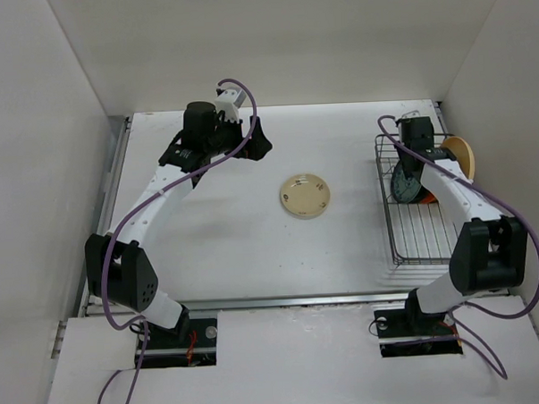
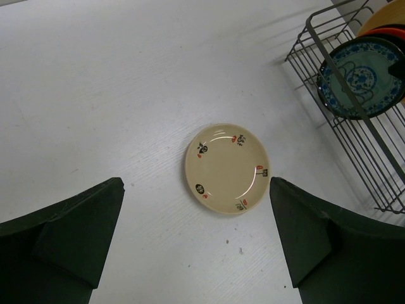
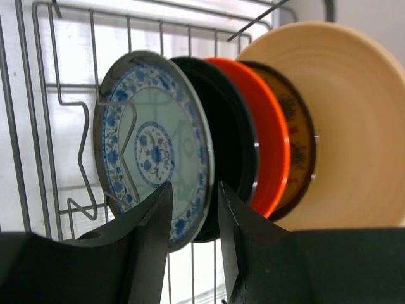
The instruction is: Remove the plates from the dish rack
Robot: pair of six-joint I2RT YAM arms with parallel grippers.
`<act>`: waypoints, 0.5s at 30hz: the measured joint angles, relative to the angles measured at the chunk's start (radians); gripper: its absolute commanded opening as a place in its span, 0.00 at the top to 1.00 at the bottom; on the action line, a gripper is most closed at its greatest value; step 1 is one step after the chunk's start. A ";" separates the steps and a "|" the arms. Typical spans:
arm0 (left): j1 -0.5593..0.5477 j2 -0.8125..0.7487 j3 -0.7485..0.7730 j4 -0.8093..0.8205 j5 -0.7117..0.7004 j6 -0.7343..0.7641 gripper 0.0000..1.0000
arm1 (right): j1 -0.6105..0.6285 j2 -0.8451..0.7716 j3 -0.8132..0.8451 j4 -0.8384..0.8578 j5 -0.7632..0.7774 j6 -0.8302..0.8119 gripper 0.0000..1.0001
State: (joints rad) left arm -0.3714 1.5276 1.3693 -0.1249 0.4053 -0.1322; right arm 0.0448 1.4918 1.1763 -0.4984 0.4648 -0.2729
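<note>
Top view: right arm (image 1: 439, 181) covers most plates in the dish rack (image 1: 405, 241); the tan plate (image 1: 461, 153) peeks out at 2 o'clock.
Right wrist view: tan plate cut off at 3 o'clock. Black plate (image 3: 237, 145), orange plate (image 3: 269, 139) and gold-patterned plate (image 3: 300, 145) show as slivers only. The teal plate (image 3: 155, 152) has its 6 o'clock rim hidden behind the right gripper (image 3: 193, 190); possibly touching, unclear.
Left wrist view: rack runs off frame at 2 o'clock.
</note>
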 measured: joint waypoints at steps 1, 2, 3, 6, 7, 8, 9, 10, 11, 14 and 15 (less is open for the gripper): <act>0.000 0.000 0.000 0.000 0.000 0.000 0.00 | -0.002 0.009 0.000 -0.005 -0.004 0.000 0.60; 0.000 0.000 0.000 0.000 0.000 0.000 0.00 | -0.003 0.017 0.000 -0.011 -0.007 0.000 0.60; 0.000 0.000 0.000 0.000 0.000 0.000 0.00 | -0.005 0.023 0.000 -0.016 -0.010 0.000 0.62; 0.000 0.000 0.000 0.000 0.000 0.000 0.00 | -0.006 0.027 0.000 -0.019 -0.008 -0.001 0.68; 0.000 0.000 0.000 0.000 0.000 0.000 0.00 | -0.006 0.027 0.000 -0.019 -0.008 -0.001 0.76; 0.000 0.000 0.000 0.000 0.000 0.000 0.00 | -0.007 0.027 0.001 -0.019 -0.007 -0.002 0.80; 0.000 0.000 0.000 0.000 0.000 0.000 0.00 | -0.010 0.027 0.001 -0.019 -0.005 -0.002 0.83; 0.000 0.000 0.000 0.000 0.000 0.000 0.00 | -0.013 0.027 0.001 -0.019 -0.005 -0.001 0.86; 0.000 0.000 0.000 0.000 0.000 0.000 0.00 | -0.014 0.027 0.001 -0.017 -0.004 0.003 0.91; 0.000 0.000 0.000 0.000 -0.001 0.000 0.00 | -0.019 0.027 0.008 -0.003 -0.005 0.015 0.98; 0.000 0.000 0.000 0.000 -0.002 0.000 0.00 | -0.019 0.027 0.008 -0.002 -0.005 0.015 1.00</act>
State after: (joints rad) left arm -0.3714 1.5276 1.3693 -0.1249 0.4038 -0.1322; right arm 0.0257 1.5192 1.1847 -0.5007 0.4603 -0.2577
